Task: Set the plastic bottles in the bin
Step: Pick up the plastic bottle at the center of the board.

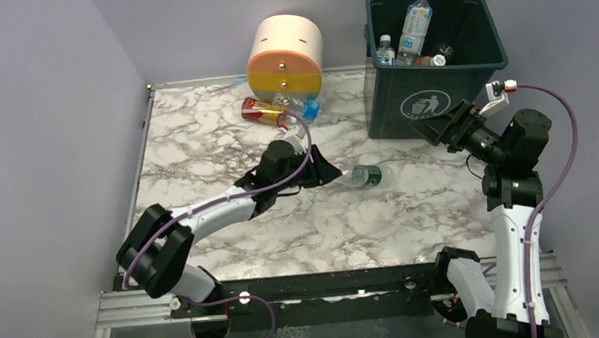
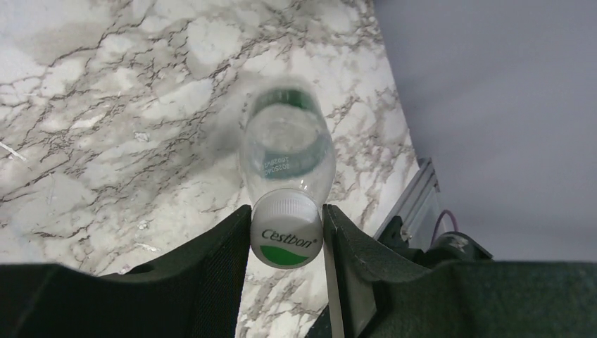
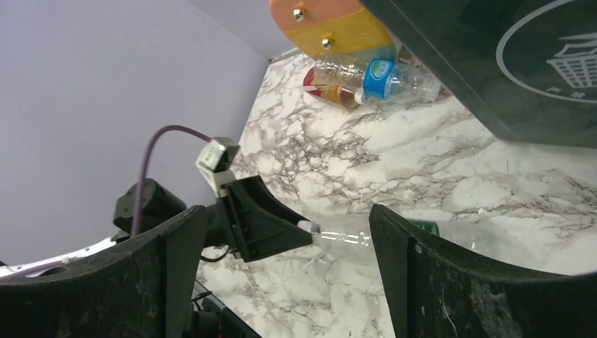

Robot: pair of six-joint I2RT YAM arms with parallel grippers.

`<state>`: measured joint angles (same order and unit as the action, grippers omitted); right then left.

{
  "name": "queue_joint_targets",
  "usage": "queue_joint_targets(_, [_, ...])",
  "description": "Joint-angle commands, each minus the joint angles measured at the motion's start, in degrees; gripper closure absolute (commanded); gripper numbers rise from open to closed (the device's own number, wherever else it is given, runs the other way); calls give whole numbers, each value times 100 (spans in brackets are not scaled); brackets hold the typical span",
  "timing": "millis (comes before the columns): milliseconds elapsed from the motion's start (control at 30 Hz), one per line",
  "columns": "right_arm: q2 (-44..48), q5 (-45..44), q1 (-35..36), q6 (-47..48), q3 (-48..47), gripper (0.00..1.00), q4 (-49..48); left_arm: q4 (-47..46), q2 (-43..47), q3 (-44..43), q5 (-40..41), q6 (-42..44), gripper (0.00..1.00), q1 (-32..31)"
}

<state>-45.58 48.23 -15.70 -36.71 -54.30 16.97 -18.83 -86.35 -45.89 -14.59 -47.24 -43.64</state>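
Bottles [image 1: 416, 24] counted: three seen inside bin [image 1: 388, 107], two more [image 1: 263, 111] lying on table [image 1: 198, 149] against drawer unit [image 1: 285, 53], one green-labelled bottle [image 1: 366, 175] at table middle, cap clamped by left hand [image 1: 330, 172]. Right hand [image 1: 432, 132] held open, empty, beside bin front

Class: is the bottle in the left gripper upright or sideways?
Sideways: the clear green-labelled plastic bottle juts horizontally from the left gripper, held by its cap.

Counter [image 1: 195, 121]: smooth, marble-patterned, slightly glossy. Bottle [image 2: 287, 151]: clear glossy plastic. Cap [image 2: 285, 236]: ribbed white plastic. Bin [image 1: 389, 113]: dark green semi-matt plastic. Right fingers [image 3: 450, 282]: black, matt, grainy.
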Motion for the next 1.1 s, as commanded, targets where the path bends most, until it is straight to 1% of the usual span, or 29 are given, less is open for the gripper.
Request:
queue_joint_targets(0, [71, 282, 32, -155, 254, 12, -265, 219, 762, 148, 319, 93, 55, -33])
queue_joint_targets(200, [105, 363, 32, -158, 635, 12, -353, 546, 1358, 206, 503, 139, 54, -32])
queue_joint_targets(433, [61, 569, 40, -78, 1314, 12, -659, 932, 1462, 21, 537, 231, 54, -10])
queue_joint_targets(467, [-14, 669, 170, 60, 1629, 12, -836, 1074, 1350, -249, 437, 265, 54, 26])
queue_joint_targets(567, [-162, 598, 497, 190, 1774, 12, -944, 1199, 1270, -506, 373, 340, 53, 52])
queue_joint_targets(733, [-570, 230, 1494, 388, 1867, 11, -1192, 1328, 1099, -910, 124, 412, 53, 175])
queue_joint_targets(800, [-695, 126, 1768, 489, 1870, 11, -1274, 1420, 998, -1093, 5, 454, 53, 233])
queue_joint_targets(933, [-708, -365, 2098, 932, 1666, 11, -1061, 1762, 800, -1525, -236, 625, 53, 313])
queue_joint_targets(1067, [-659, -799, 2169, 1309, 1416, 11, -767, 1920, 782, -1721, -391, 681, 53, 410])
